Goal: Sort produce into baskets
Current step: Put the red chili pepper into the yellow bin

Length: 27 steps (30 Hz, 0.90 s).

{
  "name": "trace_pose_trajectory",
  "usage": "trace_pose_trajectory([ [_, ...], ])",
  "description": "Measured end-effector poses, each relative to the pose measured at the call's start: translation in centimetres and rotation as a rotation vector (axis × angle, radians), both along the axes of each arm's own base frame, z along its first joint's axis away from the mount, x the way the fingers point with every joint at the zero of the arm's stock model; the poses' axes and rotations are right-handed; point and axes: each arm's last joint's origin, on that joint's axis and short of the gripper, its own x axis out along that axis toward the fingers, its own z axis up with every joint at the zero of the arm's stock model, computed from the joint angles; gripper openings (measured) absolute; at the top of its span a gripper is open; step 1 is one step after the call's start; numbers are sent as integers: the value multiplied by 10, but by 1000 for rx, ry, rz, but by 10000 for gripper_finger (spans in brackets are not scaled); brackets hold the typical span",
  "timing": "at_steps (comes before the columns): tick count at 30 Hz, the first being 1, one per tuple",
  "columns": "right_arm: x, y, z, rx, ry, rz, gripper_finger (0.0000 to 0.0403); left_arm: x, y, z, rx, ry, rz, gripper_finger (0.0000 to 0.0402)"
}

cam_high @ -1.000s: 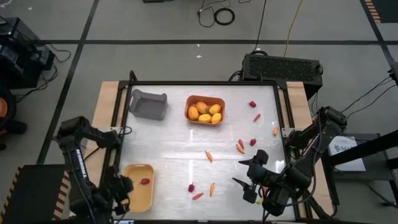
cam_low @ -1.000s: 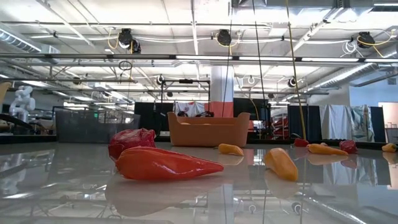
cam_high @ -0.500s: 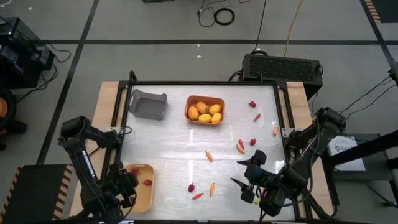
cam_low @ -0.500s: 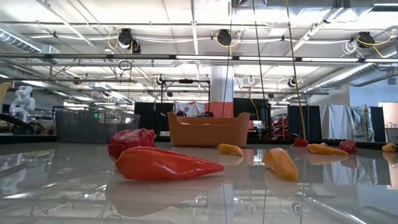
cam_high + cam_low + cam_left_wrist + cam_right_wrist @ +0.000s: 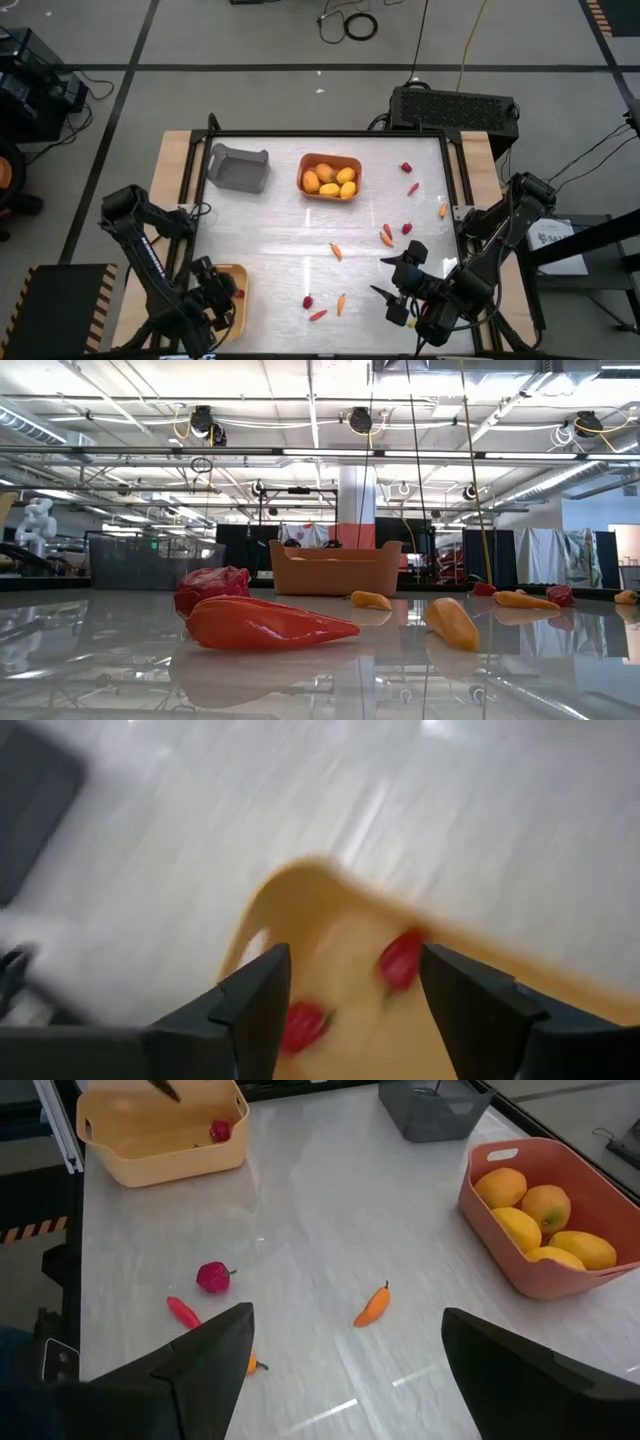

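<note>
Pale yellow basket [image 5: 232, 300] at the desk's 7 o'clock holds two red peppers [image 5: 400, 960]; left gripper [image 5: 212, 298], spread, hovers above. We lift clear before retargeting. Right gripper [image 5: 395, 290] waits spread at 5 o'clock, near red and orange peppers.

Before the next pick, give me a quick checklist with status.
1. Left gripper open over yellow bin, nothing held: ok.
2. Two red peppers in yellow bin: ok.
3. Right gripper open, empty: ok.
4. Yellow fruits all in orange bin: ok.
5. Grey bin has orange peppers: not ok, looks empty.
6. Loose red and orange peppers on table: not ok.
</note>
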Motion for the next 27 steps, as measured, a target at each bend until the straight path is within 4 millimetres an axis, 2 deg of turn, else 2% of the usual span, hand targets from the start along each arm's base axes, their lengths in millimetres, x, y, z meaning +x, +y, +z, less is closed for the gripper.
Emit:
trace_pose_trajectory([
  [7,5,-5,0,-3,-7,-24,313,39,-10,3,-44,-239,-194,228],
  [13,7,-8,1,-15,-43,-62,313,80,-7,14,-12,-428,-314,228],
  [21,7,-8,1,-4,-49,-70,313,131,22,25,-33,-605,-241,228],
  [24,7,-8,1,23,-65,-99,313,147,33,20,34,-597,-277,228],
  [27,5,-12,0,57,-89,-169,313,163,41,7,106,-555,-321,228],
])
